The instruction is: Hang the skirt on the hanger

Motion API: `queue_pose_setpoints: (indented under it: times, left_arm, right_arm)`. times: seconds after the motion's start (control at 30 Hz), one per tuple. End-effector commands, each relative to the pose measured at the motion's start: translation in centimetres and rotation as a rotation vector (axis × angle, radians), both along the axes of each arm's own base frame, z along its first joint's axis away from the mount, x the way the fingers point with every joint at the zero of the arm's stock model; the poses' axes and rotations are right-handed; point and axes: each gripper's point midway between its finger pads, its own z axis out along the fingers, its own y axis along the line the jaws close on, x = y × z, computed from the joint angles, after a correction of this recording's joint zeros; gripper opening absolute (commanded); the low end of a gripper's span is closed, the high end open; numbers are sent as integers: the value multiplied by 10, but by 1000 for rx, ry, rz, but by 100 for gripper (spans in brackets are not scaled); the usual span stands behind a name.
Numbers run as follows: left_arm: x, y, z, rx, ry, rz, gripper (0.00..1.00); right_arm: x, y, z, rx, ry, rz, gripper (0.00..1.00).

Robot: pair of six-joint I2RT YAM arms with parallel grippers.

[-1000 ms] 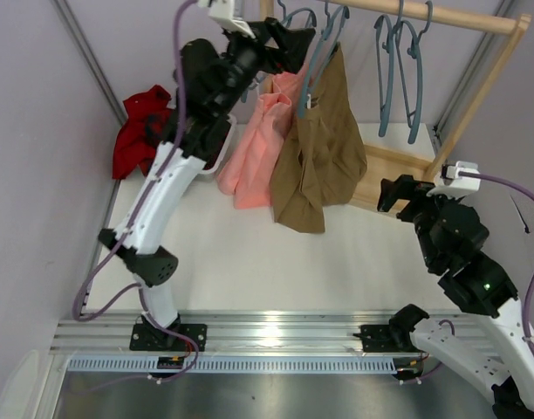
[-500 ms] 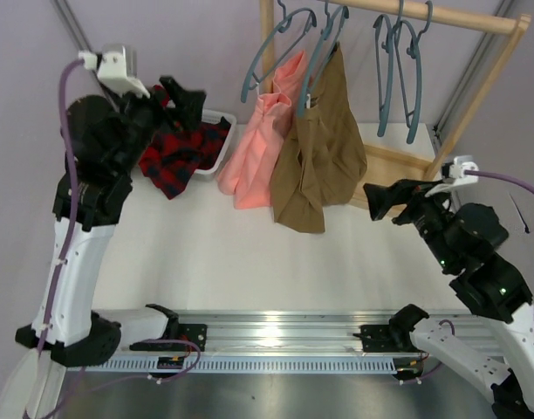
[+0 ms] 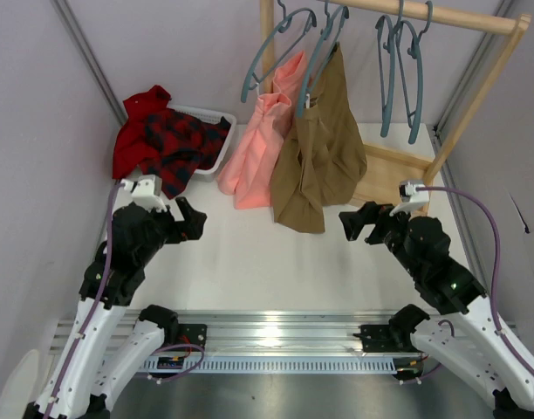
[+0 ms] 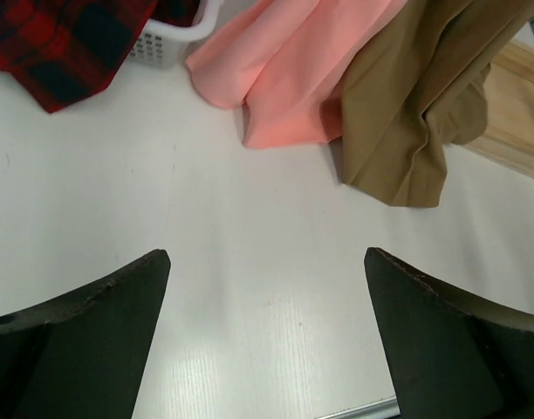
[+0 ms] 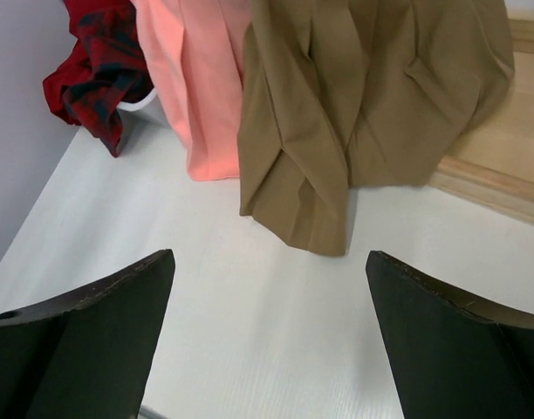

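The khaki skirt hangs from a grey-blue hanger on the wooden rail, its hem near the table. It also shows in the left wrist view and in the right wrist view. My left gripper is open and empty, well above the table at the left, well short of the skirt. My right gripper is open and empty, well above the table at the right, just in front of the skirt's hem. In both wrist views the jaws stand wide apart over bare table.
A salmon-pink garment hangs on another hanger next to the skirt. A red-and-black plaid garment spills from a white basket at the back left. Spare hangers hang at the right. The wooden rack base lies behind the right gripper.
My left arm has dropped from up by the rail down to well above the table at the left. My right arm has moved left and lower, toward the skirt's hem.
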Motion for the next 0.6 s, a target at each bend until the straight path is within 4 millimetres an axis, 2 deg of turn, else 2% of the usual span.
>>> queue_pose_setpoints:
  times: [0.0, 0.03, 0.1, 0.13, 0.17, 0.27, 0.57]
  left_arm:
    - [2, 10, -15, -53, -5, 97, 99]
    - [0, 10, -36, -47, 31, 101, 99]
    - [1, 7, -38, -74, 22, 95, 99]
    - [-1, 6, -49, -76, 37, 92, 99]
    - [0, 5, -50, -84, 30, 90, 99]
    - [2, 4, -46, -84, 8, 83, 99]
    - [5, 3, -49, -60, 23, 68, 99]
  right_arm:
    - [1, -15, 18, 103, -112, -90, 99]
    - [3, -18, -2, 83, -86, -107, 99]
    - [3, -25, -17, 85, -70, -150, 99]
    - [2, -27, -28, 81, -60, -157, 99]
    - [2, -27, -31, 81, -58, -155, 99]
    - [2, -29, -37, 88, -60, -165, 99]
    - [11, -26, -30, 96, -73, -182, 99]
